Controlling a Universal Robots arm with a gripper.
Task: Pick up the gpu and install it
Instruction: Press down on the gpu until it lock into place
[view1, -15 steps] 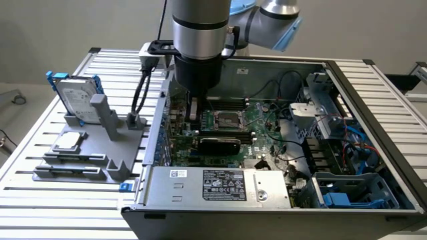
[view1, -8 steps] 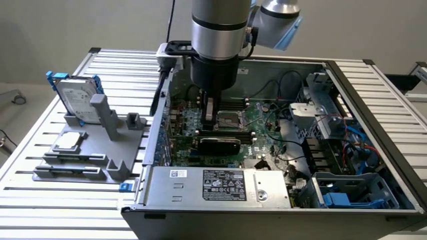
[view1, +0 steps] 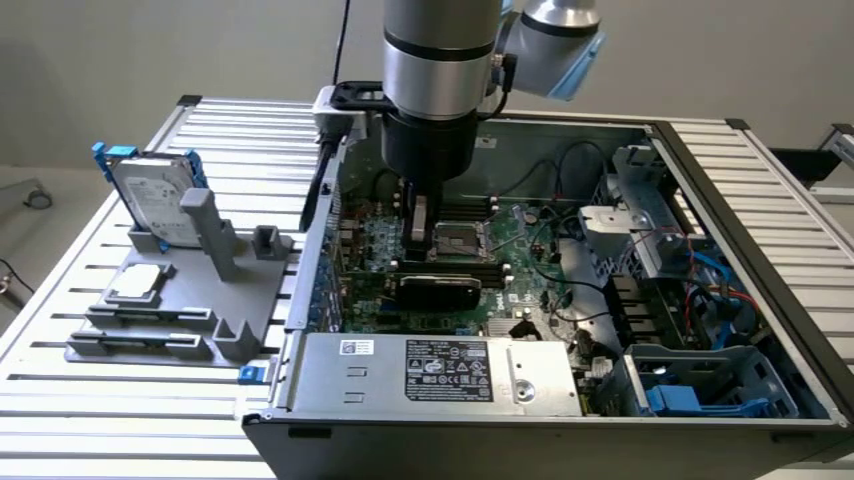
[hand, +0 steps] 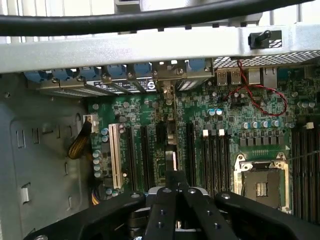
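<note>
My gripper (view1: 422, 252) reaches down inside the open computer case (view1: 747, 200), over the green motherboard (view1: 527, 262). It is shut on nothing above the gpu (view1: 438, 290), whose glossy black rounded shroud sits just below the fingers, close above the board. In the wrist view the black fingers (hand: 161, 210) converge above the card's thin edge (hand: 170, 161). The card stands edge-on over the row of long expansion slots (hand: 136, 150), between a white slot (hand: 115, 155) and the black memory slots (hand: 212, 160). Whether the card touches a slot is hidden by the fingers.
The empty processor socket (hand: 260, 182) lies beside the memory slots. A silver power supply (view1: 441, 372) fills the case's near side, and cables and drive bays (view1: 667, 250) crowd the exterior view's right. A blue-framed hard drive (view1: 154, 190) stands on a grey fixture (view1: 174, 300) outside the case.
</note>
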